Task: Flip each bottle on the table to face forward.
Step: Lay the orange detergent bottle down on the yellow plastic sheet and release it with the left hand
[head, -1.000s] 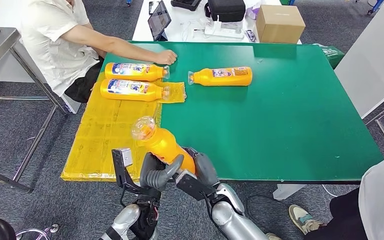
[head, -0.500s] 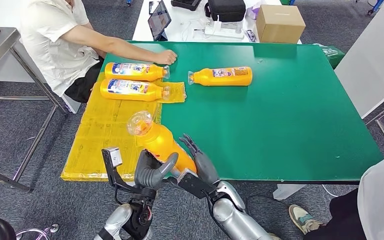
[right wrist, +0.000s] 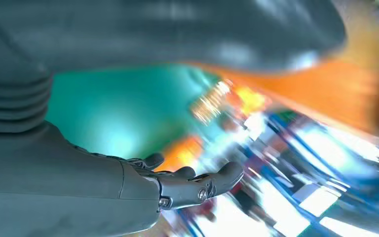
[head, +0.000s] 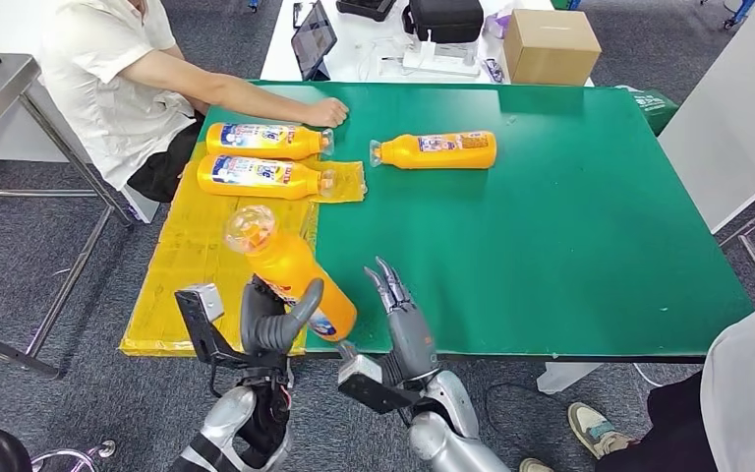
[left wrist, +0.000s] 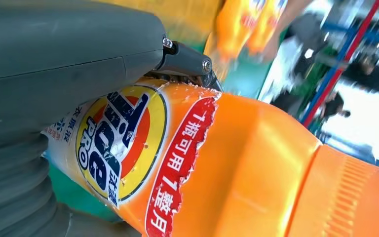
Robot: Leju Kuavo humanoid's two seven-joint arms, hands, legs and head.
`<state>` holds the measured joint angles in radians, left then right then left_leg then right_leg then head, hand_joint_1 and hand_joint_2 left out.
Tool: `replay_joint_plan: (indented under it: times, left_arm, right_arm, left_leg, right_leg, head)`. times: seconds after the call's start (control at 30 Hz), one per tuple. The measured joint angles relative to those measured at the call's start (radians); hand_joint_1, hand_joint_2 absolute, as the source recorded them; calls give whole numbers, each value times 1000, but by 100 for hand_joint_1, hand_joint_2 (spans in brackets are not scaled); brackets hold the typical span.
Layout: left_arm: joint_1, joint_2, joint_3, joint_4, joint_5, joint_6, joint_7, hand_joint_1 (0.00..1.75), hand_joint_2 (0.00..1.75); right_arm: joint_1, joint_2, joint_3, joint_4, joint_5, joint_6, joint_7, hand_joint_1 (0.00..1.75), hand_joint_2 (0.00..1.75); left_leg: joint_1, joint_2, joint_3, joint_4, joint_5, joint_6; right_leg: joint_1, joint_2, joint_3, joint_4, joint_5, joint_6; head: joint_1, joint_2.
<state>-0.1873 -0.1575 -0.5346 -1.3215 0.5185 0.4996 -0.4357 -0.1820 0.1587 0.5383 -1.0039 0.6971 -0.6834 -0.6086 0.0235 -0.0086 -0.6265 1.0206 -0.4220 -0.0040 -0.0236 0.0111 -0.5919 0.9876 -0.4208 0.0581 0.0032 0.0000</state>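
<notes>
Green table (head: 551, 236) carries the work, with a yellow mat (head: 206, 265) over its left side and a seated person (head: 108, 79) at the far left corner, one hand resting on the table edge.

Head view: the right hand (head: 400, 320) has let go since half a second ago and now stands clear of the held bottle (head: 290, 270), fingers (head: 385, 280) straight and spread, holding nothing. The left hand (head: 270, 320) alone grips the held bottle around its lower body, thumb wrapped across the label. The bottle has swung toward the mat: it hangs above the mat's near edge, tilted, long axis running from base at the hand up to the clear cap (head: 250, 228), which points away from the robot and leftward. Judgement: hand-over complete; set-down on the mat beside the others is the step in hand. Beyond the held bottle, two flipped bottles (head: 261, 157) lie on the mat, labels up, caps toward table centre. One unflipped bottle (head: 437, 149) lies on bare green past the mat, cap toward the mat.

Left wrist view: left-hand thumb presses on the label (left wrist: 123, 148); logo faces the camera; orange body runs off toward the ribbed shoulder.

Right wrist view: blurred; right-hand fingers extended, empty, over green.
</notes>
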Motion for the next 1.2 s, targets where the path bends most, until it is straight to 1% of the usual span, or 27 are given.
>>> replay_joint_plan:
  times: [0.07, 0.1, 0.13, 0.2, 0.27, 0.33, 0.43, 0.57, 0.63, 0.7, 0.77, 0.87, 0.97, 1.03, 1.1, 1.2]
  left_arm:
    - [0, 10, 38, 2, -23, 1, 10, 175, 175]
    - [0, 15, 58, 2, -32, 0, 13, 175, 175]
    - [0, 19, 79, 2, -39, 0, 15, 175, 175]
    - [0, 28, 112, 2, -49, 0, 17, 175, 175]
    - [0, 34, 130, 2, -63, 7, 16, 175, 175]
    - [-6, 40, 143, 3, -133, 47, 10, 175, 175]
    - [-30, 54, 157, 13, -299, 138, 2, 175, 175]
    - [-48, 64, 169, 28, -350, 165, 3, 175, 175]
    - [-61, 65, 176, 46, -408, 178, 12, 175, 175]
    - [-90, 64, 191, 87, -559, 190, 42, 175, 175]
    - [-134, 64, 203, 154, -750, 190, 98, 175, 175]
    - [-218, 64, 196, 303, -1005, 157, 223, 175, 175]
    - [-293, 64, 172, 453, -1175, 69, 331, 175, 175]
    - [-333, 61, 156, 533, -1228, -1, 374, 169, 175]
    - [-376, 58, 143, 599, -1256, -55, 404, 155, 175]
    - [-435, 54, 133, 680, -1265, -99, 429, 140, 175]
  right_arm:
    - [63, 31, -97, -105, 171, -9, -57, 0, 0]
    - [91, 46, -147, -166, 222, -10, -73, 0, 0]
    - [113, 58, -193, -224, 251, -11, -81, 0, 0]
    - [144, 73, -267, -320, 266, -16, -83, 0, 0]
    - [167, 83, -314, -386, 272, -18, -84, 0, 0]
    - [190, 93, -345, -449, 273, -19, -85, 0, 0]
    - [213, 105, -386, -543, 266, -19, -86, 0, 0]
    - [228, 111, -413, -605, 264, -19, -86, 0, 0]
    - [232, 113, -421, -625, 253, -19, -86, 0, 0]
    - [233, 115, -426, -637, 237, -19, -86, 0, 0]
    - [231, 117, -425, -640, 227, -19, -86, 0, 0]
    - [221, 118, -416, -637, 210, -18, -86, 0, 0]
    - [208, 118, -401, -619, 183, -18, -86, 0, 0]
    - [202, 117, -392, -598, 159, -17, -86, 0, 0]
    - [194, 115, -382, -573, 139, -17, -86, 0, 0]
    - [180, 110, -367, -532, 117, -17, -86, 0, 0]
  left_leg:
    - [0, 0, -1, 0, 0, 0]
    - [0, 0, -1, 0, 0, 0]
    - [0, 0, -1, 0, 0, 0]
    - [0, 0, -1, 0, 0, 0]
    - [0, 0, -1, 0, 0, 0]
    - [0, 0, -1, 0, 0, 0]
    - [0, 0, -1, 0, 0, 0]
    - [0, 0, -1, 0, 0, 0]
    - [0, 0, -1, 0, 1, -1]
    - [0, 0, -1, 0, 1, -1]
    - [0, 0, -1, 0, 1, -1]
    - [0, 0, -1, 0, 1, -1]
    - [0, 0, -1, 0, 2, -1]
    - [0, 0, -1, 0, 2, -1]
    - [0, 0, 0, 0, 2, -1]
    - [0, 0, 1, 0, 2, -1]
  right_leg:
    - [0, 0, 0, 0, 0, 0]
    - [0, 0, -1, 0, 0, 0]
    - [0, 0, -1, 0, 0, 0]
    - [0, 0, -1, 0, -1, 0]
    - [0, 0, -1, 0, 0, 0]
    - [0, 0, -1, 0, 0, 0]
    - [0, 0, -1, 0, 0, 0]
    - [0, 0, -1, 0, 0, 0]
    - [0, 0, -1, 0, 0, 0]
    - [0, 0, -1, 0, 0, 0]
    - [0, 0, -1, 0, 0, 0]
    - [0, 0, 0, 0, 0, 0]
    - [0, 0, 0, 0, 1, 0]
    - [0, 0, 0, 0, 1, 0]
    - [0, 0, 1, 0, 1, 0]
    - [0, 0, 2, 0, 1, 0]
  head:
    - [0, 0]
    - [0, 0]
    - [0, 0]
    - [0, 0]
    - [0, 0]
    - [0, 0]
    - [0, 0]
    - [0, 0]
    - [0, 0]
    - [0, 0]
    - [0, 0]
    - [0, 0]
    - [0, 0]
    - [0, 0]
    - [0, 0]
    - [0, 0]
